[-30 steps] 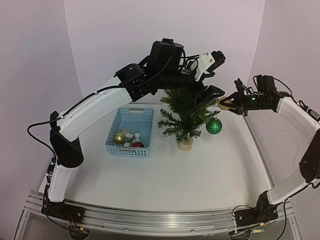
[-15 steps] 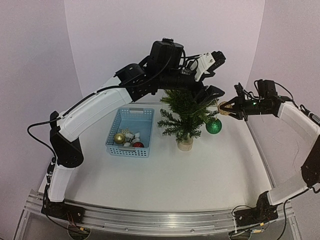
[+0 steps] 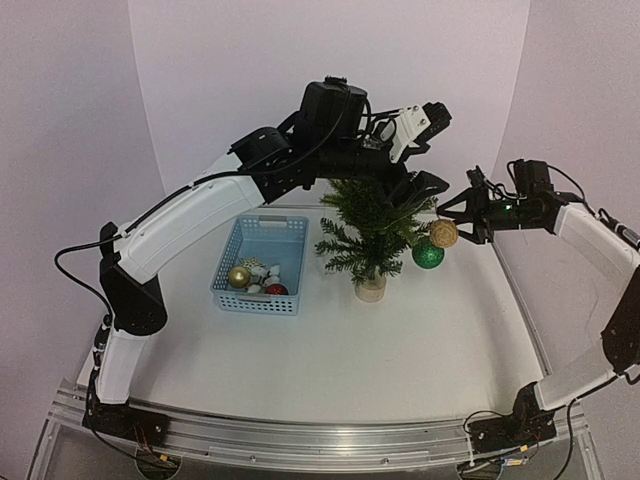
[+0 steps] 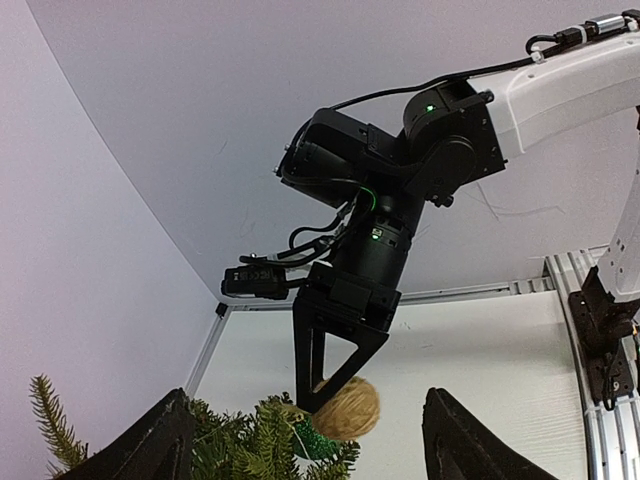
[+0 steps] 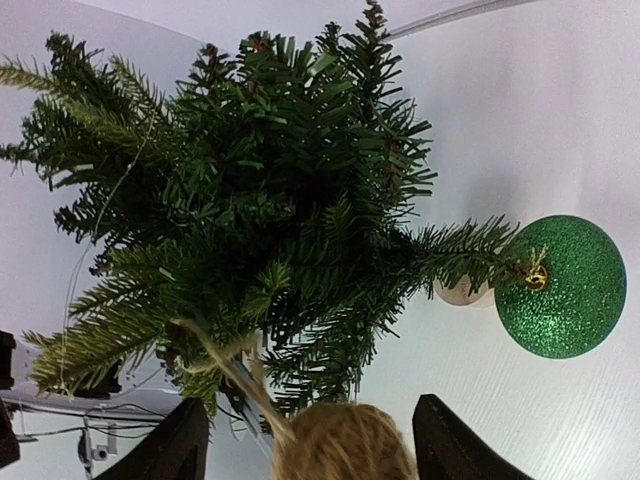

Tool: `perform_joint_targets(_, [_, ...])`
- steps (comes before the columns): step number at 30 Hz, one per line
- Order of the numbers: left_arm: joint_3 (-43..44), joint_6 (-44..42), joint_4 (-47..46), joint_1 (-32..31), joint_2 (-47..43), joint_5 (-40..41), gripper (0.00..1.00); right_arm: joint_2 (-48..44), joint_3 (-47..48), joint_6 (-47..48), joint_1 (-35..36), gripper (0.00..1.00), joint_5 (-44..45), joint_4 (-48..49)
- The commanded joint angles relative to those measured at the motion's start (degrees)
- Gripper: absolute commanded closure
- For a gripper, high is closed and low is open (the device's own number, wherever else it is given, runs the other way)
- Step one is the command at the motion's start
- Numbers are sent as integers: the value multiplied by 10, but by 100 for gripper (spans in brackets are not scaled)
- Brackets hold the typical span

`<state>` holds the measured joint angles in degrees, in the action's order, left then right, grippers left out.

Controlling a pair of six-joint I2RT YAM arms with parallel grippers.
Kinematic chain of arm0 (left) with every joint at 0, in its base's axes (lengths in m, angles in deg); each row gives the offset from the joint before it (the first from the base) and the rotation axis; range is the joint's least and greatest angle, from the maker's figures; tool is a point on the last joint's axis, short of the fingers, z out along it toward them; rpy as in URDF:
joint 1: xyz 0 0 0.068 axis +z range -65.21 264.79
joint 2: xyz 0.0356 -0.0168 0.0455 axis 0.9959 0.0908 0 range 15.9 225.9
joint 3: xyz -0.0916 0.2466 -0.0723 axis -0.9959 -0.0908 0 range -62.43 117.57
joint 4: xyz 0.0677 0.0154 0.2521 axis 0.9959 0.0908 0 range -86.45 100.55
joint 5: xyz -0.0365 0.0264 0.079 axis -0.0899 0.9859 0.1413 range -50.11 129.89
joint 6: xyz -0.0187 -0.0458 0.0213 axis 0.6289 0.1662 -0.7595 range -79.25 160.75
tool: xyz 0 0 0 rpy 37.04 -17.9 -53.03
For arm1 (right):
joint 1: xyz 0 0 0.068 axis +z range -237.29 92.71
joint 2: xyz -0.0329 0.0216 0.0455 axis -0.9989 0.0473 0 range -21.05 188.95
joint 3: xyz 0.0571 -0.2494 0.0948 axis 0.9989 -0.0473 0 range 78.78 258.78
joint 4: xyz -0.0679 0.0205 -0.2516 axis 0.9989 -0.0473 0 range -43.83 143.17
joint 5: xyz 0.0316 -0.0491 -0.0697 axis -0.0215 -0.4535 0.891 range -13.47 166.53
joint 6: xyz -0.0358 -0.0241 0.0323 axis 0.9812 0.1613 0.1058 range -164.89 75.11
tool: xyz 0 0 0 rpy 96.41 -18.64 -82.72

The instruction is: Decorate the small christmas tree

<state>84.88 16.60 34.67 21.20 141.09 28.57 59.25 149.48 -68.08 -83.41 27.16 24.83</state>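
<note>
The small christmas tree [image 3: 368,232] stands mid-table on its pale round base [image 3: 371,289]. A glittery green ball [image 3: 428,253] hangs from a right-hand branch. A twine ball [image 3: 443,233] dangles just above it, its string looped over a branch [image 5: 215,350]. My right gripper [image 3: 453,218] is open around the twine ball [image 5: 345,445], with a gap on only one side of it. The green ball [image 5: 560,285] also shows in the right wrist view. My left gripper [image 3: 415,200] hovers open over the treetop, holding nothing. In the left wrist view the right gripper [image 4: 330,380] sits against the twine ball [image 4: 350,408].
A light blue basket [image 3: 226,268] left of the tree holds a gold ball [image 3: 239,276], a red ball [image 3: 276,289] and some white ornaments [image 3: 262,269]. Pale walls close in behind and on both sides. The left arm [image 3: 200,210] arches over the basket.
My right gripper has opened and let go of the twine ball. The ball has dropped a little and now hangs from the branch by its string. The left arm has not moved.
</note>
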Motion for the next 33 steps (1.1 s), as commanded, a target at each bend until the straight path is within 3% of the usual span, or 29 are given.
perform_joint_targets(1, [2,-8,7,2,-37,12,23,2,10,4,-2,27,-10,7])
perform_joint_targets(8, [1,-13,18,9,-46,22,22,-24,12,11,-2,26,28,5])
perform_joint_targets(13, [-9,-26,39,24,-72,28,16,-74,20,27,-1,17,122,2])
perform_joint_targets(18, [-52,-31,56,52,-113,48,12,-112,36,49,-1,14,206,0])
perform_joint_targets(25, [-142,11,79,142,-174,40,12,-126,42,46,-1,14,213,-2])
perform_joint_targets(33, [-355,40,90,264,-256,8,12,-144,62,33,-1,15,235,0])
